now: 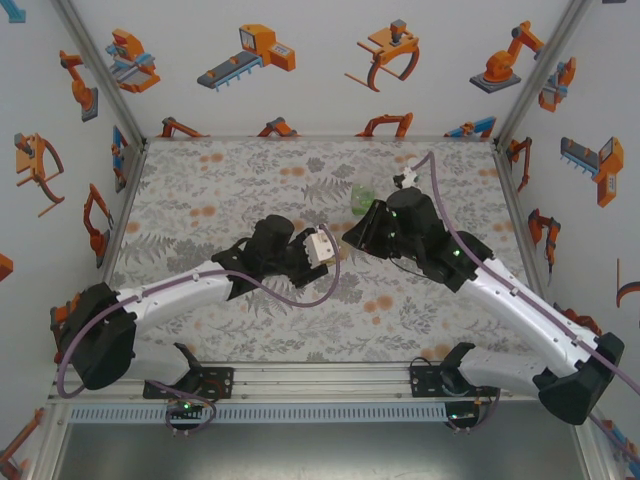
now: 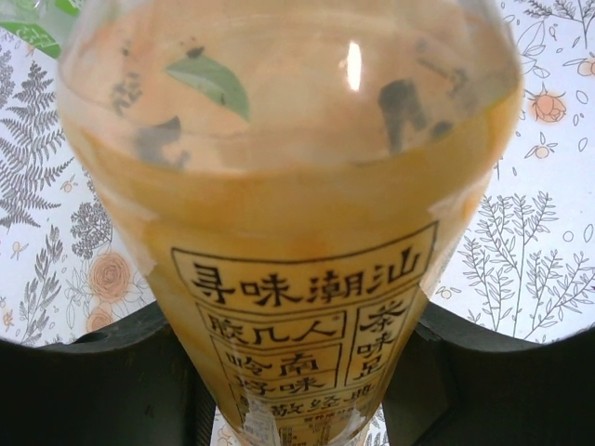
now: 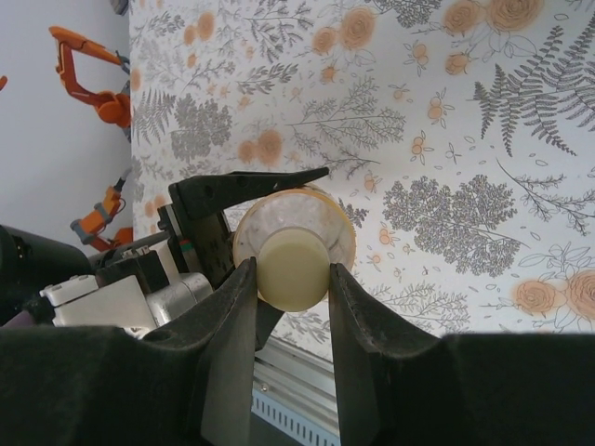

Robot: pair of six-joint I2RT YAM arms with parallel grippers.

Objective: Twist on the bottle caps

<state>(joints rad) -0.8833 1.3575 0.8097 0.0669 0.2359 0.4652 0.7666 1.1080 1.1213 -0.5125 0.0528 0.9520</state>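
The tall amber-yellow bottle (image 2: 297,232) with a black-printed label stands between the fingers (image 2: 93,372) of my left gripper (image 2: 297,372), which is shut on its body. From above, its shoulder (image 3: 335,223) rings a pale yellow cap (image 3: 293,269) sitting on its neck. My right gripper (image 3: 290,279) is shut on that cap, one finger on each side. In the top view both grippers meet mid-table, left gripper (image 1: 325,250) and right gripper (image 1: 358,232). A squat green-tinted bottle (image 1: 362,198) stands just behind them. The other caps are out of view.
The floral cloth (image 1: 220,180) covers the table, which has white walls on three sides. The metal rail (image 1: 320,380) with the arm bases runs along the near edge. A green-labelled corner (image 2: 33,28) of a bottle shows at the upper left in the left wrist view.
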